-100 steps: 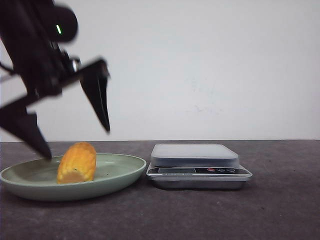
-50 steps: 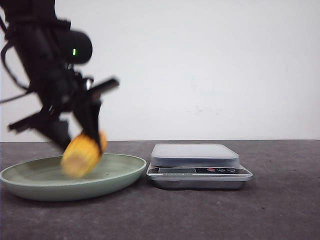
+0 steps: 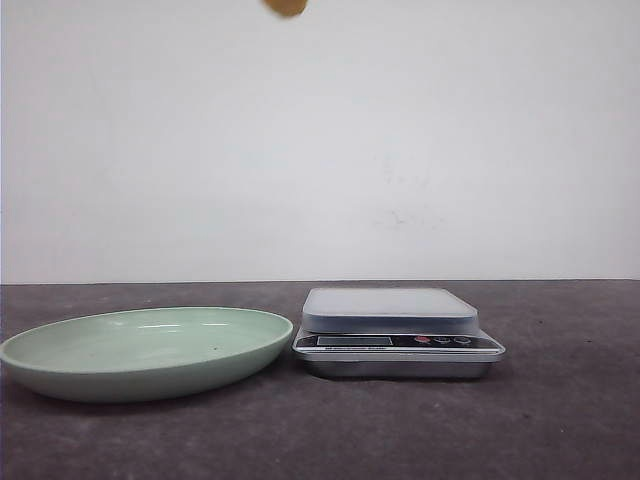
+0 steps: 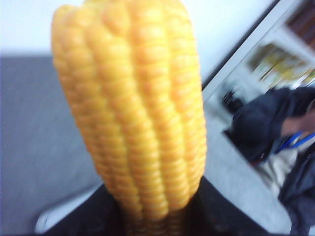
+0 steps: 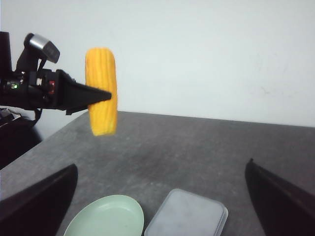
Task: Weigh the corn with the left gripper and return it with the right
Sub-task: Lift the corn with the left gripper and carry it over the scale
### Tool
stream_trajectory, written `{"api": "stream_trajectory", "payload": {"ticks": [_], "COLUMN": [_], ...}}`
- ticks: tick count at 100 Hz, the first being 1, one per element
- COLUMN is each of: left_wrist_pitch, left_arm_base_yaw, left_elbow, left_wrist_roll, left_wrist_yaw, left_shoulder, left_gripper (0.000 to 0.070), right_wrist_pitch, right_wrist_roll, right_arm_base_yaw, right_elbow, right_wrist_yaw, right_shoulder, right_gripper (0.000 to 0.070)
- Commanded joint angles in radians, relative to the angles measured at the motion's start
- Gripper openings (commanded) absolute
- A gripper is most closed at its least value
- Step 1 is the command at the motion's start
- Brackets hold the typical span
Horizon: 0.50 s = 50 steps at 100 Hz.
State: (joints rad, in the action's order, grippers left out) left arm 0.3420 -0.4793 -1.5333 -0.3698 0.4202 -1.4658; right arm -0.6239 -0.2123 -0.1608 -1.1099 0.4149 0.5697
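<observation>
The corn, a yellow cob piece, hangs high in the air, upright, gripped by my left gripper, whose black pointed fingers close on its middle. In the left wrist view the corn fills the frame between the two fingers. In the front view only its lower tip shows at the top edge; the left gripper is out of that frame. My right gripper is open and empty, high above the plate and the scale.
The pale green plate lies at the table's left, with nothing on it. The silver kitchen scale with its grey platform stands just right of it. A person in dark clothes is beyond the table's side.
My left gripper closed on the corn in the plate and lifted it up and to the right, out of the top of the front view. The plate now holds nothing.
</observation>
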Motion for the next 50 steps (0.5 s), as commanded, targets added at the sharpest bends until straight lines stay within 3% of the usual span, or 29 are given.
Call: {"api": "stream_trajectory", "payload": {"ticks": [1, 11, 27, 50], "left_wrist_pitch": [-0.021, -0.008, 0.025, 0.035], "left_arm_base_yaw": [-0.018, -0.049, -0.087, -0.115], "left_elbow": [-0.014, -0.014, -0.014, -0.014], "left_wrist_roll": [-0.037, -0.04, -0.052, -0.203], "left_wrist_yaw": [-0.029, -0.089, -0.089, -0.074], "left_shoulder": [-0.029, -0.073, -0.195, -0.393], "left_gripper": [0.0003, 0.0003, 0.0003, 0.0003], "right_wrist_pitch": [0.014, 0.014, 0.014, 0.007], "right_wrist_roll": [0.01, 0.01, 0.01, 0.01], "right_arm_base_yaw": [-0.001, -0.001, -0.002, -0.001], "right_elbow": [-0.01, -0.01, -0.01, -0.01], "right_wrist_yaw": [-0.004, -0.004, -0.004, -0.003], "right_shoulder": [0.003, 0.007, 0.011, 0.011], "right_gripper": [0.07, 0.07, 0.07, 0.07]}}
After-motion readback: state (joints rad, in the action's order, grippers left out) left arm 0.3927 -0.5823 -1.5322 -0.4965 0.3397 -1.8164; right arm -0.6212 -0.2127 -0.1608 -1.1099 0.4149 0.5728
